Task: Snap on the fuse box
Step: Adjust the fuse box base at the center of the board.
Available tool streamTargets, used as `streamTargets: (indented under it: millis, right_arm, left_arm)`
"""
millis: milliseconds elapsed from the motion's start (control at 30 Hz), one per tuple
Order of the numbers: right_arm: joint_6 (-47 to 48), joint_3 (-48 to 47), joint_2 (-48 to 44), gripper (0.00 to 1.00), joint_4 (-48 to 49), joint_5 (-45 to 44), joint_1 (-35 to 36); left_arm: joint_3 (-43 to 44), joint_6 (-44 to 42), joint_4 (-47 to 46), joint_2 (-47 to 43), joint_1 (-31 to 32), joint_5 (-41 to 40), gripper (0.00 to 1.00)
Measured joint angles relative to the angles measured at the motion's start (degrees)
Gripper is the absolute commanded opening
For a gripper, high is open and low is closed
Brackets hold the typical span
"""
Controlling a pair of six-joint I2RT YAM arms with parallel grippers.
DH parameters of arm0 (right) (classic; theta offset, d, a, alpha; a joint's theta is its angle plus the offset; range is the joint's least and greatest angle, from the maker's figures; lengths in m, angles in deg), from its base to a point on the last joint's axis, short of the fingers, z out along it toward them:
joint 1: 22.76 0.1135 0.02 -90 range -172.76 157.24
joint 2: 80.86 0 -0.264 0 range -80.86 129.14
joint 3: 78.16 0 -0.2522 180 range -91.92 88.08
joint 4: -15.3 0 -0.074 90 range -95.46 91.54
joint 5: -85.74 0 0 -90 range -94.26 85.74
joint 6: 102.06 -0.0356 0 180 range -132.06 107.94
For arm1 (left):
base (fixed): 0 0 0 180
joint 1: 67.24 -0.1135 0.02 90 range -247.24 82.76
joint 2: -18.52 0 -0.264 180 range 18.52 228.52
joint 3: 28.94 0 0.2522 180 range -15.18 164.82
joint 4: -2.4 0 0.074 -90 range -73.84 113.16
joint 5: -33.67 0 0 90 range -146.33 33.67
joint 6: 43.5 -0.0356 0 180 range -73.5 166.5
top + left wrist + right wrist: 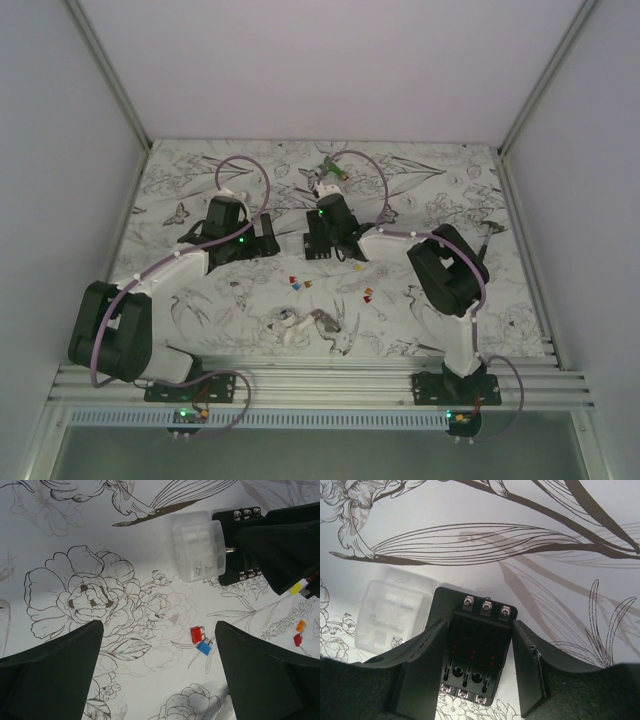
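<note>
Right tool [479, 625]: pinching small black slotted plastic fuse box [477, 647], lower centre.
Left tool [159, 625]: spread, empty.
Translucent plastic cover [395, 612]: beside box, upper left.
Risk: box may twist in grip, misaligning cover.

Red fuse [196, 634] beside blue fuse [203, 647]

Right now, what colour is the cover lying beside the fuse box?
Translucent white; the cover shows best in the left wrist view.

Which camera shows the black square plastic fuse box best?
Right wrist: the fuse box sits centred between the fingers of the right hand, screws clear. Left wrist shows one edge; top view mostly hides it under that hand.
</note>
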Motion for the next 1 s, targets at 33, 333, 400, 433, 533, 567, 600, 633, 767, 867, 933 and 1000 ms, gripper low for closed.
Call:
streamTargets:
  millis: [33, 333, 400, 433, 533, 567, 600, 633, 767, 867, 933, 1000]
  right_arm:
    - [0.9, 0.0, 0.0, 0.54, 0.0, 0.2, 0.1]
    - [8.9, 0.0, -1.0, 0.65, -2.8, 4.5, -2.8]
    - [10.0, 0.0, -1.5, 0.73, -3.8, 5.4, -3.7]
    - [10.5, 0.0, -1.8, 0.76, -4.5, 6.1, -4.1]
    - [11.6, 0.2, -3.4, 0.8, -6.3, 7.9, -4.6]
    - [11.9, 0.3, -4.2, 0.81, -7.0, 8.5, -4.6]
    - [12.4, 0.5, -5.4, 0.81, -7.8, 9.0, -4.6]
    - [12.6, 0.7, -6.4, 0.81, -8.4, 9.3, -4.6]
    - [14.3, 1.8, -11.3, 0.79, -11.8, 9.8, -4.8]
    - [16.6, 2.7, -14.3, 0.76, -15.5, 9.8, -5.2]
    - [18.4, 3.3, -15.2, 0.72, -18.2, 9.8, -5.4]
    - [19.9, 3.8, -15.4, 0.66, -21.0, 9.9, -5.5]
  left_arm:
    - [0.0, 0.0, 0.1, 0.0, 0.0, 0.0, 1.0]
    - [0.3, 0.0, 1.2, 0.0, 0.0, 0.0, 1.0]
    - [0.3, 0.0, 1.2, 0.0, 0.0, 0.0, 1.0]
    - [0.4, 0.0, 1.2, 0.0, 0.0, 0.0, 1.0]
    - [0.4, 0.0, 1.2, 0.0, 0.0, 0.1, 1.0]
    - [0.4, 0.0, 1.2, 0.0, 0.0, 0.1, 1.0]
    - [0.4, 0.0, 1.2, 0.0, 0.0, 0.3, 1.0]
    - [0.4, 0.0, 1.2, 0.0, 0.0, 0.4, 1.0]
    - [0.4, 0.0, 1.2, 0.0, 0.0, 0.9, 1.0]
    - [0.5, 0.1, 1.2, 0.0, 0.0, 1.0, 1.0]
    - [0.5, 0.1, 1.2, 0.0, 0.1, 1.1, 1.0]
    - [0.5, 0.1, 1.2, 0.0, 0.1, 1.1, 1.0]
